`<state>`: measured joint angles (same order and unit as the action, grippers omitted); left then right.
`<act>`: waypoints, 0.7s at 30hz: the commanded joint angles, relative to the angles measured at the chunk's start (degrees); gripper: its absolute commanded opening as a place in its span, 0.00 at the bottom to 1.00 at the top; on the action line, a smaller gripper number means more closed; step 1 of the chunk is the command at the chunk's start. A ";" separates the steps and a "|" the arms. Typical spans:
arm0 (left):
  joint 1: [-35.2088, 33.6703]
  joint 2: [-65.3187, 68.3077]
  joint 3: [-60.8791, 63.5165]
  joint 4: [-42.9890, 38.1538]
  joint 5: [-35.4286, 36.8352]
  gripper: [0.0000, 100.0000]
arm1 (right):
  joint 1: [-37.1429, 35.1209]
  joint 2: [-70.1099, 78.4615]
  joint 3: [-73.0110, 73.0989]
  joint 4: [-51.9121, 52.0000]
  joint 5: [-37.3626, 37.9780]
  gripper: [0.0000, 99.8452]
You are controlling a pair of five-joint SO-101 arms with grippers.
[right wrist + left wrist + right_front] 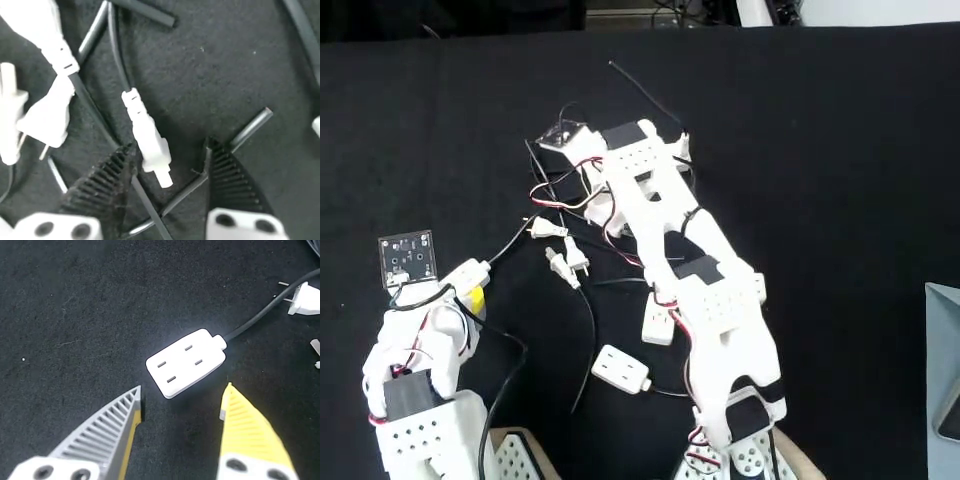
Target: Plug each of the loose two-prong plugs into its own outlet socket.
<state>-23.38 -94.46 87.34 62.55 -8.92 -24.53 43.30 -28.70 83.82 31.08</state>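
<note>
A white two-prong plug (147, 135) is lying flat on the black table (225, 60), its long axis running between the spread, empty fingers of the right gripper (170, 145), with the prong end pointing back toward the gripper's base and the cord trailing away. Another loose plug (47, 117) is lying near it. The right arm (670, 230) is stretching far across the table, while the folded left arm (420, 370) is holding the left gripper (183, 388), fingers released and apart, just short of an outlet socket (186, 362) facing slots-up, its cord end pointing toward the plugs
</note>
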 commanded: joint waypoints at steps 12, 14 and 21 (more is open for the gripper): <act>-0.31 -0.44 -0.66 -1.32 0.35 0.26 | -2.29 -0.48 -0.40 -0.44 8.79 0.20; -0.31 -0.44 -0.66 -1.32 0.35 0.26 | -2.73 -0.48 -0.40 -0.53 8.79 0.20; -0.31 -0.44 -0.57 -1.32 0.35 0.26 | -3.08 -0.48 -0.40 -0.53 8.79 0.19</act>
<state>-23.38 -94.46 87.34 62.55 -8.92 -26.90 43.30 -28.53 83.82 39.43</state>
